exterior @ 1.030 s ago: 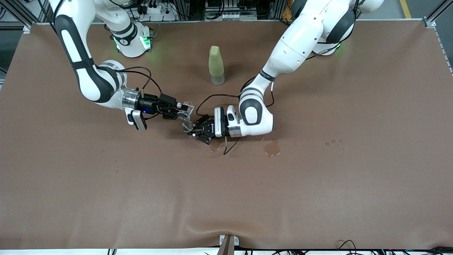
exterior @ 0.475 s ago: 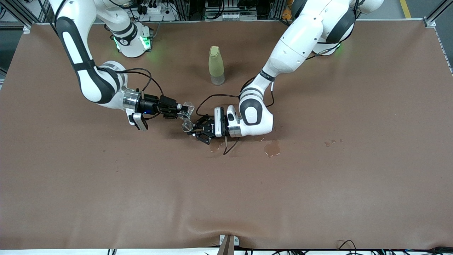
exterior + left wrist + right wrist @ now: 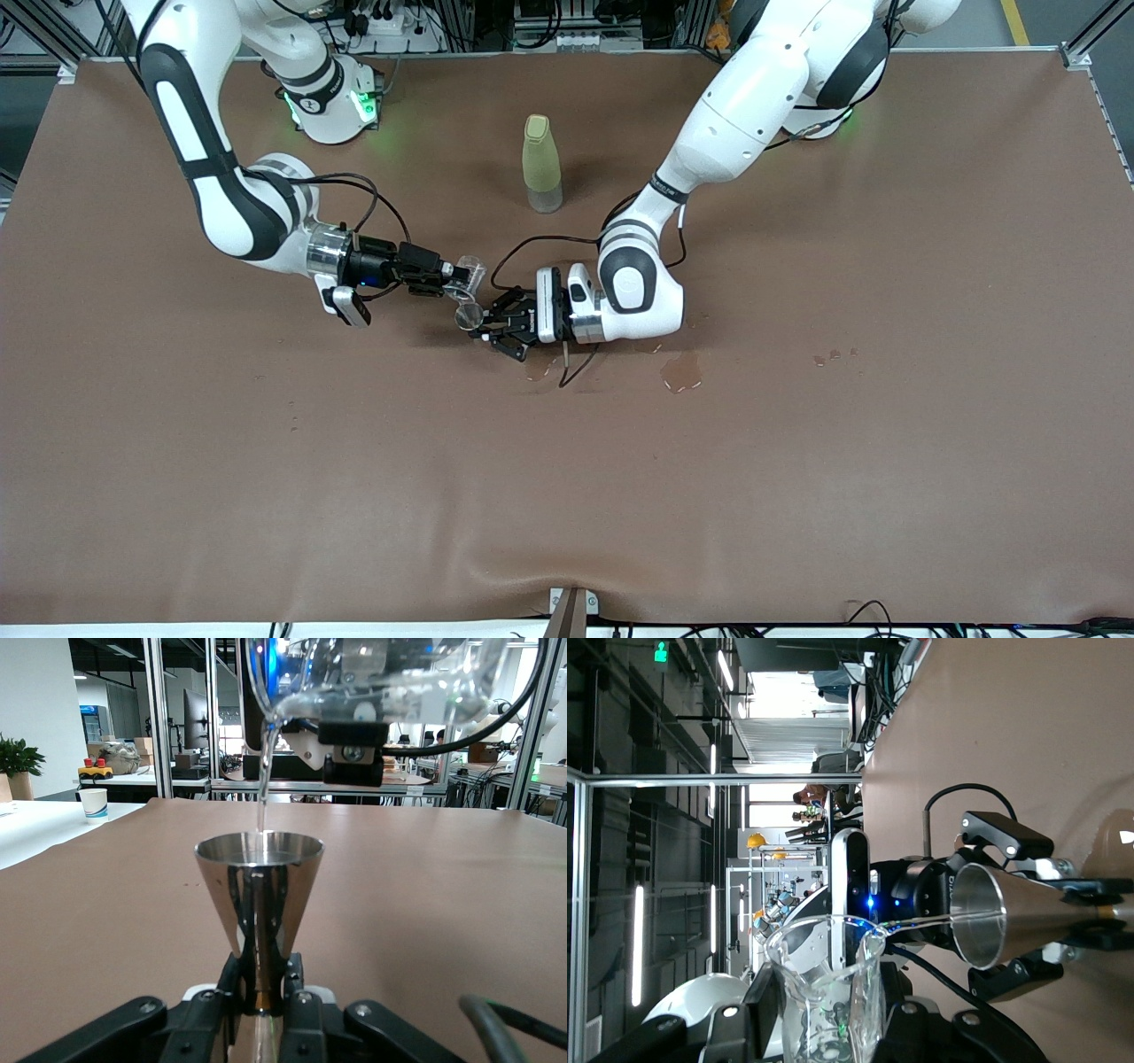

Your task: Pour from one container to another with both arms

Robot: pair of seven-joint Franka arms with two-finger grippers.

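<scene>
My left gripper [image 3: 493,330] is shut on the waist of a steel jigger [image 3: 469,314], holding it upright over the middle of the table; its open cone [image 3: 258,893] fills the left wrist view. My right gripper [image 3: 450,279] is shut on a clear glass beaker [image 3: 469,268], tipped sideways with its spout above the jigger's mouth. A thin stream of clear liquid [image 3: 262,784] falls from the beaker's spout [image 3: 276,704] into the cone. In the right wrist view the beaker [image 3: 826,992] sits between my fingers and the jigger [image 3: 1010,914] lies just past its lip.
A pale green bottle [image 3: 540,164] stands on the table farther from the front camera than both grippers. Wet spill marks [image 3: 680,372] lie toward the left arm's end, nearer the front camera, and smaller drops [image 3: 833,355] lie farther along. The left arm's cable [image 3: 567,365] loops beside the jigger.
The right gripper has tipped the beaker further over the jigger. The left gripper and jigger have stayed in place.
</scene>
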